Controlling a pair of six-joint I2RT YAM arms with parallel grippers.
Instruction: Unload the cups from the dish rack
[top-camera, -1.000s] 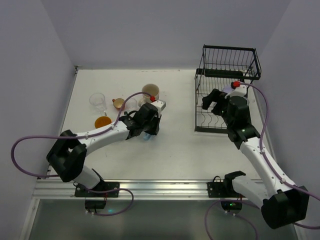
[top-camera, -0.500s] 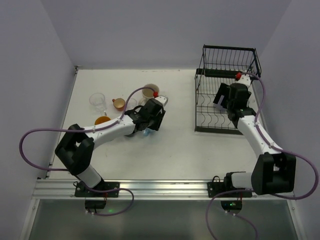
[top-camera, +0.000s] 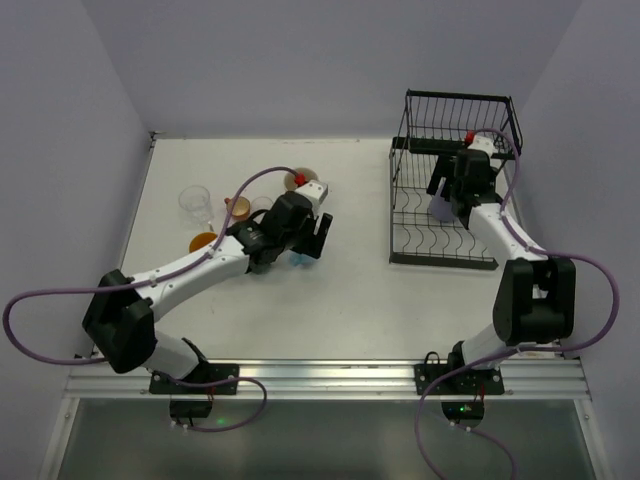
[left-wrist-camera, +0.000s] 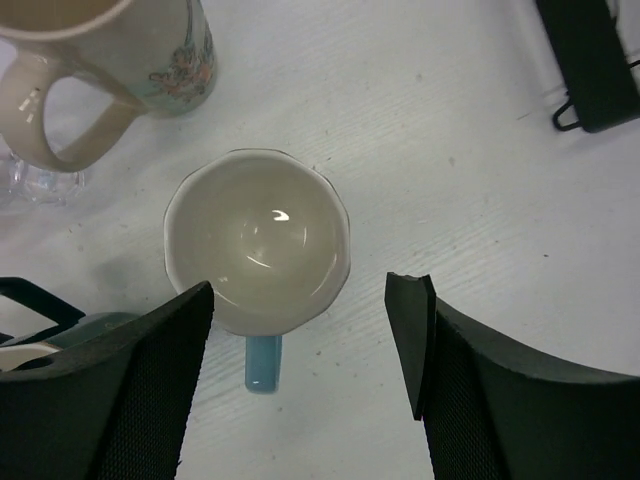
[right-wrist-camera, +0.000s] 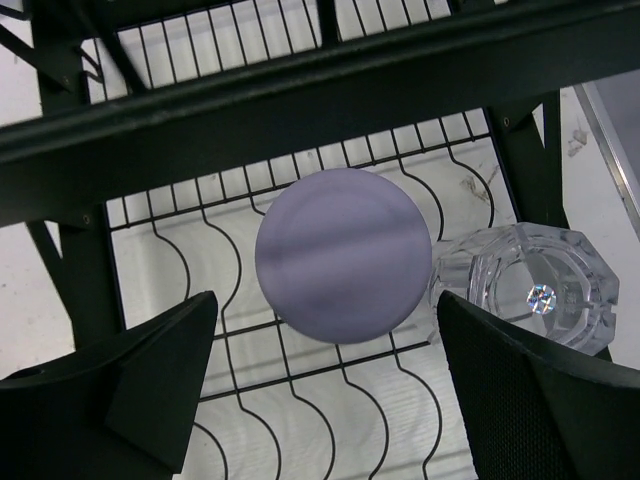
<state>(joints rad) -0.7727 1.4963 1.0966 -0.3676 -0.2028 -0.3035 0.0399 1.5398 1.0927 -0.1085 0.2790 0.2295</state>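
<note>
A light blue cup (left-wrist-camera: 257, 245) with a white inside stands upright on the table, its handle toward my wrist. My left gripper (left-wrist-camera: 305, 300) hangs open just above it, fingers apart from the rim; from the top external view the gripper (top-camera: 308, 245) hides most of this cup. Inside the black dish rack (top-camera: 460, 100), an upturned lavender cup (right-wrist-camera: 343, 253) rests on the lower tray with a clear glass (right-wrist-camera: 535, 285) touching its right side. My right gripper (right-wrist-camera: 325, 300) is open above the lavender cup (top-camera: 441, 208), a finger on each side, nothing held.
A beige mug (left-wrist-camera: 130, 50) and a clear glass (left-wrist-camera: 40, 180) stand just beyond the blue cup. Further left sit a clear glass (top-camera: 195, 200), an orange-red cup (top-camera: 237, 207) and an orange cup (top-camera: 205, 242). The rack's upper basket bar (right-wrist-camera: 300, 90) crosses above the right gripper.
My left gripper has opened and let go of the light blue cup, which now stands on the table. My right arm has reached deeper into the rack, over the lavender cup.
</note>
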